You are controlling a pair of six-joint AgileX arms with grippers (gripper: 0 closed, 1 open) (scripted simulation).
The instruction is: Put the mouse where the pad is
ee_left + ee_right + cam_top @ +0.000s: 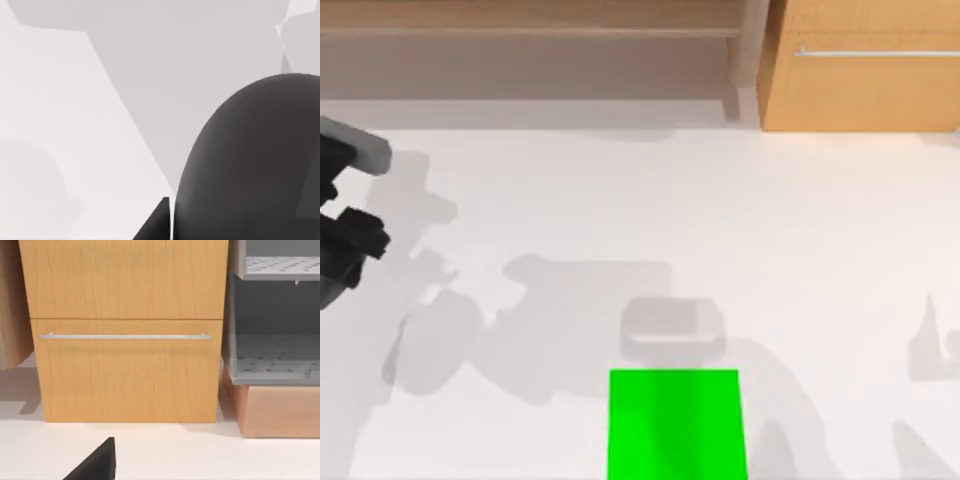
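White tabletop (800, 250) fills the scene, crossed by soft grey shadows. At its near edge, a little right of centre, lies the pad (677, 425), flat and bare, running off the near side of the top view. Nothing rests on it, so the goal spot is open and the placing step is not yet done.

Farther back, at the table's far left edge, is the left gripper (350, 245), well apart from the pad. In the left wrist view the mouse (250, 160) looms as a large dark rounded back right in front of the camera, with the table a long way behind it. One dark finger (155, 225) stands just beside its flank. From this I judge that the jaws are clamped on the mouse and carry it clear of the table. That height makes sense, since it lets the mouse pass over the surface without dragging. The next move, as I read it, is a sweep to the right and toward the near edge, then a descent onto the green rectangle before letting go. The smooth rounded shell could slip if the grip is light.

The right gripper (95, 465) is parked facing the far side. Whether its jaws are apart or together I cannot tell. Beyond it stand a wooden cabinet (125, 375) with a drawer handle (125, 336) and a grey shelf (275, 360).
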